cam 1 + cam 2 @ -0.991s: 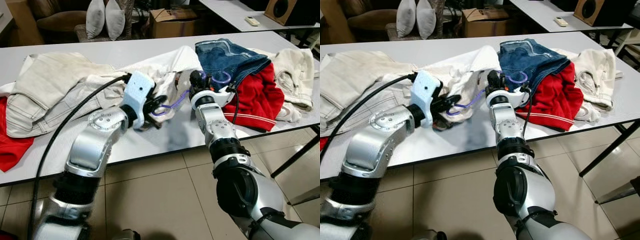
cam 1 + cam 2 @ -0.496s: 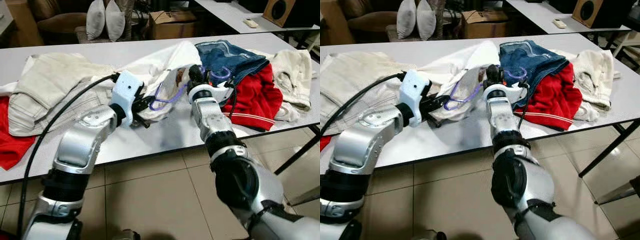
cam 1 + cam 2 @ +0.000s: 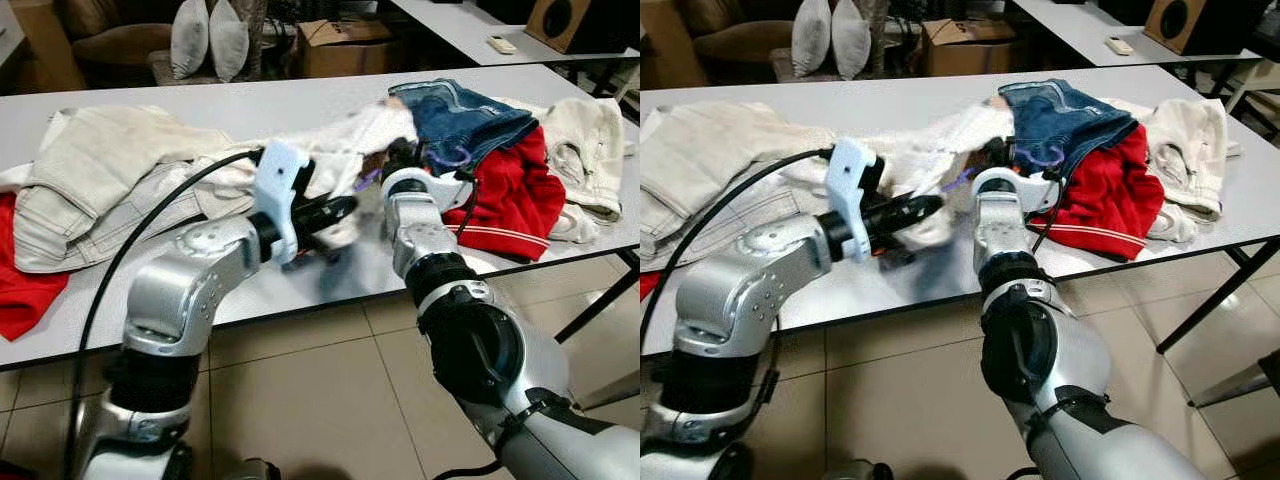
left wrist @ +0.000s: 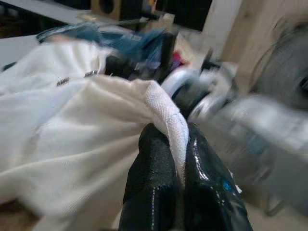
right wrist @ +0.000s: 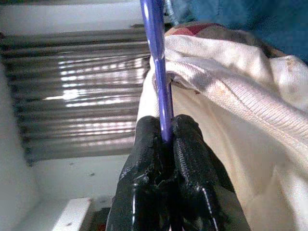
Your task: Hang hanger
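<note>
Left tool [image 4: 175, 159] clamped on a ribbed hem of the white shirt [image 3: 345, 150], likely spreading it for the purple hanger [image 5: 156, 62]. Right tool [image 5: 163, 144] pinching that hanger's bar, just beside the shirt, near the jeans [image 3: 465, 115] on the worktop [image 3: 230, 100]. Both forearms stretched forward, converging on the shirt.

Head pair looks down on table [image 3: 300, 105]; wrist cameras (close) face cloth [image 4: 72, 139].
</note>
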`<state>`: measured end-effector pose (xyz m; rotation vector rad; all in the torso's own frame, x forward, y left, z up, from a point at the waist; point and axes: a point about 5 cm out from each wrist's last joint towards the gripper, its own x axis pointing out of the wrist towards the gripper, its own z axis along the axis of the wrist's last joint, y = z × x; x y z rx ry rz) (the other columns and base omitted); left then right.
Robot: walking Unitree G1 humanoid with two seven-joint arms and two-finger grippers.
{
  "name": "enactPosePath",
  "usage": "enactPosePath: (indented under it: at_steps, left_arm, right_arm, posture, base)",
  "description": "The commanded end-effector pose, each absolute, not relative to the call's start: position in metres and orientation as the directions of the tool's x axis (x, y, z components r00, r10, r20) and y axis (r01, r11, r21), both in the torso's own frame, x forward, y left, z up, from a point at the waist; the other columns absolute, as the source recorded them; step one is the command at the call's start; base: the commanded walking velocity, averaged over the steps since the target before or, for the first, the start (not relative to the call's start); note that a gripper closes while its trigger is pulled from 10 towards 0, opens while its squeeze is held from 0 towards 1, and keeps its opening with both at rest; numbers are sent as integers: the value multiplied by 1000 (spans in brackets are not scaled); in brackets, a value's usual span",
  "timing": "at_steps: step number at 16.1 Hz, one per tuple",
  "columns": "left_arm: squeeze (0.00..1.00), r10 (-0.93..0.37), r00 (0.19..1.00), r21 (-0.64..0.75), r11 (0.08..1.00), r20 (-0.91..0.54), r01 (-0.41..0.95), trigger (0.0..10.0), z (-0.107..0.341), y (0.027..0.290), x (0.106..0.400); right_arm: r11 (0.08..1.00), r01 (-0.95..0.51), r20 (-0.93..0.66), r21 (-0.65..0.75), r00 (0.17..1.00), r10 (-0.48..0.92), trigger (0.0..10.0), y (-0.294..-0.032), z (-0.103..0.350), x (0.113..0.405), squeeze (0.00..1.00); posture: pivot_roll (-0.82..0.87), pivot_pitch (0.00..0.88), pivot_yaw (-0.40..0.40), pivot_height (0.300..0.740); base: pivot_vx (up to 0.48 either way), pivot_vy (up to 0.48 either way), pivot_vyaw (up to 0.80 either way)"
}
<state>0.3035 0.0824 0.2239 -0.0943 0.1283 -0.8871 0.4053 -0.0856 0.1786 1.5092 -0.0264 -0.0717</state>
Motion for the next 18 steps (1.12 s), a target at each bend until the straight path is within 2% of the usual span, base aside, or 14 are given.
enactPosePath:
  at_steps: [1, 3, 5, 7, 10, 12, 14, 15, 16, 17, 18]
  left_arm:
    - [0, -801, 598, -169, 592, -17, 788, 0, 235, 78, 302]
    - [0, -788, 612, -270, 578, 57, 770, 0, 244, 69, 307]
    - [0, -716, 697, -285, 659, 47, 696, 0, 242, 69, 320]
    - [0, -571, 820, -277, 793, -27, 543, 0, 232, 84, 335]
    - [0, -400, 914, -378, 858, -64, 348, 0, 227, 106, 349]
    - [0, -349, 932, -397, 872, -95, 286, 0, 221, 111, 352]
    - [0, -313, 940, -433, 872, -136, 227, 0, 211, 113, 356]
    - [0, -299, 942, -418, 883, -150, 214, 1922, 207, 115, 358]
    - [0, -276, 946, -389, 901, -168, 194, 5725, 203, 118, 359]
    - [357, -293, 941, -376, 902, -170, 213, 10000, 199, 120, 359]
    - [1000, -327, 929, -386, 890, -173, 242, 10000, 197, 119, 356]
  right_arm:
    - [99, 47, -40, 994, 997, -73, 10000, -85, 181, 406, 0]
    - [142, 75, -69, 987, 996, -51, 10000, -75, 178, 404, 0]
    - [167, 63, -62, 984, 998, -10, 10000, -63, 181, 403, 0]
    - [169, 28, -34, 985, 999, 38, 10000, -56, 187, 403, 0]
    - [210, -35, -2, 977, 985, 174, 10000, -53, 191, 404, 0]
    - [213, -70, 20, 975, 973, 231, 10000, -52, 193, 403, 0]
    - [274, -162, 50, 948, 926, 375, 10000, -47, 190, 394, 0]
    - [284, -176, 48, 943, 912, 408, 10000, -47, 189, 390, 0]
    - [291, -187, 46, 938, 901, 432, 10000, -47, 188, 387, 0]
    - [296, -197, 40, 935, 886, 463, 10000, -51, 186, 380, 0]
    - [311, -199, 32, 929, 883, 468, 10000, -58, 184, 375, 0]
  posture:
    - [5, 43, -19, 740]
    - [-1, 39, -17, 740]
    - [-5, 35, -16, 740]
    - [-14, 24, -13, 740]
    - [-21, 7, -12, 740]
    - [-20, 1, -11, 740]
    - [-17, 0, -4, 740]
    - [-16, 0, -2, 740]
    - [-18, 0, 3, 740]
    - [-17, 0, 6, 740]
    - [-18, 0, 13, 740]
  base:
    - [0, 0, 0]
    - [0, 0, 0]
    - [0, 0, 0]
    - [0, 0, 0]
    - [0, 0, 0]
    - [0, 0, 0]
    - [0, 0, 0]
    - [0, 0, 0]
    - [0, 0, 0]
    - [0, 0, 0]
    - [0, 0, 0]
